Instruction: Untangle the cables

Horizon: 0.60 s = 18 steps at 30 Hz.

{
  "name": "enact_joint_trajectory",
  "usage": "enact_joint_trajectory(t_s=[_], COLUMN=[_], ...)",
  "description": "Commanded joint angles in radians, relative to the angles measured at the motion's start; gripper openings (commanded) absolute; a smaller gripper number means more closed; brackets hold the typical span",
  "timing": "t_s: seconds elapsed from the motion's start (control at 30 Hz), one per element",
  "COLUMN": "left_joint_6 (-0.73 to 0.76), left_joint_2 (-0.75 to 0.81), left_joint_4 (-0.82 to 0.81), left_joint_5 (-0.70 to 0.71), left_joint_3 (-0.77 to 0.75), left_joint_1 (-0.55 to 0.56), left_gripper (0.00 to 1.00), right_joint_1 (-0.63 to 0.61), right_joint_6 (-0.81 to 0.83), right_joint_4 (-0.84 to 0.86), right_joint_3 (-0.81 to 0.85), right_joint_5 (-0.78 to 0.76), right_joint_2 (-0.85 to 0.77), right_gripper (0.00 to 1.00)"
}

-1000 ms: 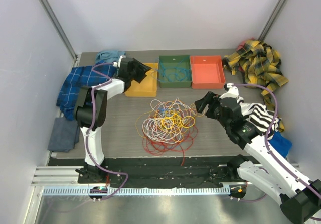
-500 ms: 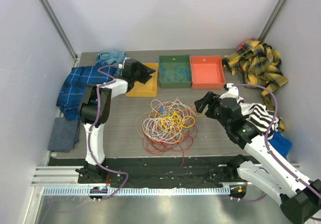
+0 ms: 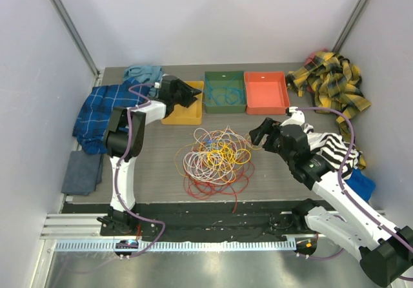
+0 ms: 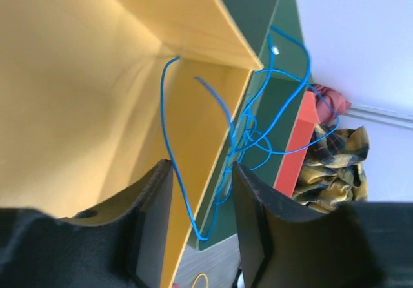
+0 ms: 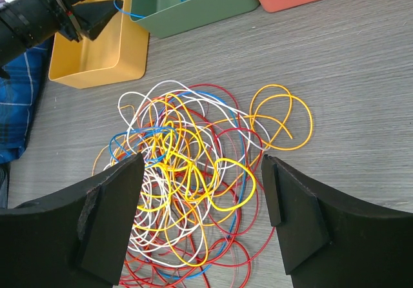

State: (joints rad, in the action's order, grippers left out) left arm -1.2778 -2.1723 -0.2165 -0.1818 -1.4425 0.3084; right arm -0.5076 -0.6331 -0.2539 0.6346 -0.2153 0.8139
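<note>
Cables (image 5: 174, 165) lie tangled beneath your right tool (image 5: 203, 161), jaws spread wide. Your left tool (image 4: 201, 172) stands half-open, a blue cable (image 4: 166, 126) loose between its jaws.

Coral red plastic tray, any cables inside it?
No, the coral red plastic tray has a bare floor; thin blue cables lie in the green plastic tray.

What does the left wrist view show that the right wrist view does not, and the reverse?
Only the left wrist view shows the yellow-and-black plaid cloth. Only the right wrist view shows the tangled pile of red, yellow, white and orange cables on the grey table and the blue checked cloth. Both show the yellow plastic tray, the green tray holding blue cables and the coral tray.
</note>
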Motion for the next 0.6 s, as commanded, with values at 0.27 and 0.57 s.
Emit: enact_joint_trajectory(t_s=[0.27,0.57], left_joint_6=[0.083,0.129], left_joint_2=[-0.081,-0.035], left_joint_4=[0.060,0.017], left_joint_5=[0.028,0.038], left_joint_3=[-0.220,-0.366], left_joint_1=[-0.008,0.001], left_gripper=[0.00,0.00], right_joint_1=[0.003,0.004], right_joint_6=[0.010,0.010], right_joint_4=[0.039,0.030], right_joint_3=[0.004,-0.009], right_joint_5=[-0.022,-0.024], right_joint_2=[-0.025,-0.045], right_gripper=[0.82,0.82])
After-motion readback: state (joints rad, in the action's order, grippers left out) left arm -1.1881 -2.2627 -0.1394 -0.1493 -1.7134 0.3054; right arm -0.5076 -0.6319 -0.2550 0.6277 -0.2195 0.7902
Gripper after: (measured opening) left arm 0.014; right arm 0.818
